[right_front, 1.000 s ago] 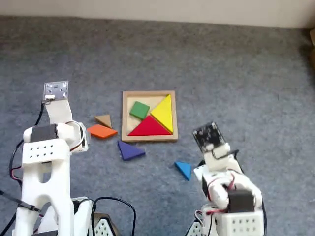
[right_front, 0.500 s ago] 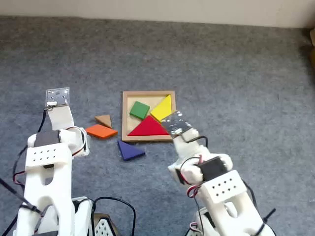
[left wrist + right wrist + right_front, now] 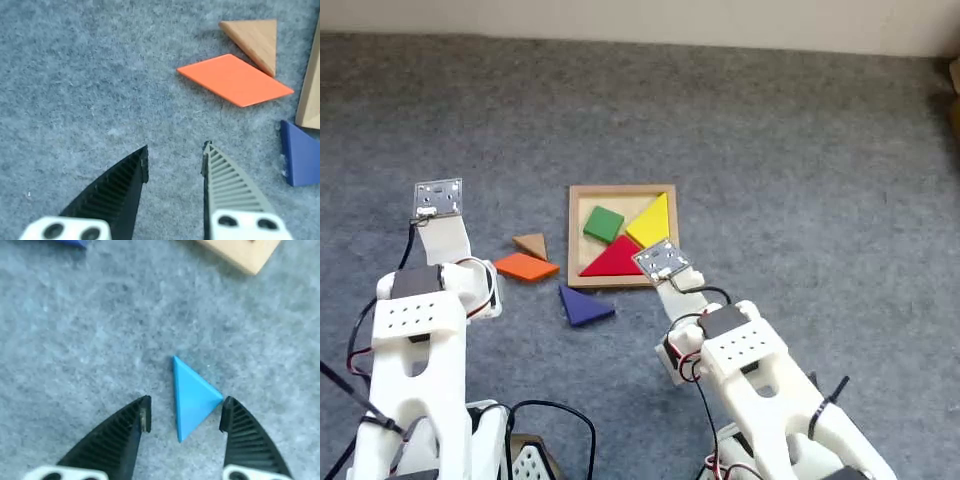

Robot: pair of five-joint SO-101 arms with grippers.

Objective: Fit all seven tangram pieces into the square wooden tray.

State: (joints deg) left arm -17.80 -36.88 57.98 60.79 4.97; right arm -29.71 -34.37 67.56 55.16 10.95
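Note:
The square wooden tray (image 3: 574, 237) holds a green square (image 3: 604, 223), a yellow triangle (image 3: 653, 222) and a red triangle (image 3: 615, 259). Left of it on the carpet lie a tan triangle (image 3: 531, 244) and an orange parallelogram (image 3: 526, 266), and in front of its near left corner a dark blue triangle (image 3: 584, 305). My right gripper (image 3: 185, 412) is open and low over a light blue triangle (image 3: 192, 397), one finger on each side of it. My left gripper (image 3: 175, 150) is open over bare carpet, short of the orange parallelogram (image 3: 235, 80) and tan triangle (image 3: 255, 37).
Grey carpet covers the whole work area. The right arm (image 3: 730, 345) stretches from the front edge towards the tray's near right corner (image 3: 240, 250). The left arm (image 3: 420, 300) stands at the left. Open carpet lies behind and right of the tray.
The right arm has swung left and forward, and now covers the light blue triangle in the high view. The left arm has barely shifted.

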